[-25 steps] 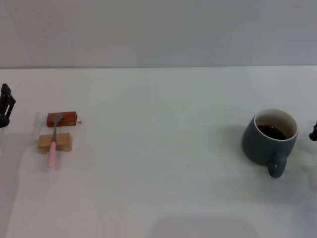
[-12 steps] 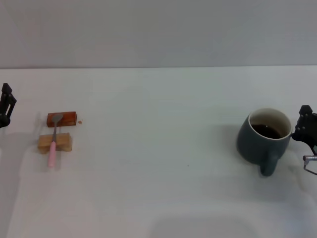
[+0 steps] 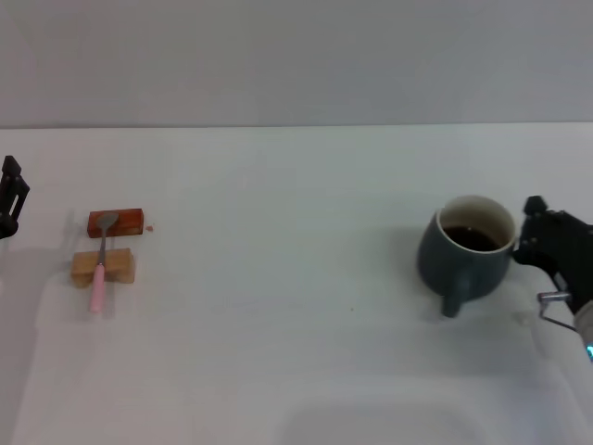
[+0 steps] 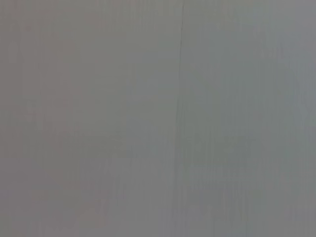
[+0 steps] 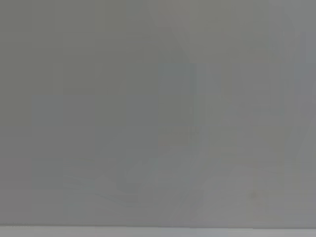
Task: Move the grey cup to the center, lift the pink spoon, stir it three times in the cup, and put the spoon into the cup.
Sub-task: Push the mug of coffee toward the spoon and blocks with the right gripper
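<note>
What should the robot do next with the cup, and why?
Probably keep nudging the grey cup toward the table's middle. The right end effector sits against the cup's side, and the cup stands well right of center. The pink spoon waits on two blocks far left, near the left end effector.

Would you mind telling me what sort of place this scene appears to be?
Probably a lab test bench rather than a kitchen: a bare white table against a plain grey wall, a mug of dark liquid beside the right gripper, and a pink spoon propped on two small wooden blocks.
</note>
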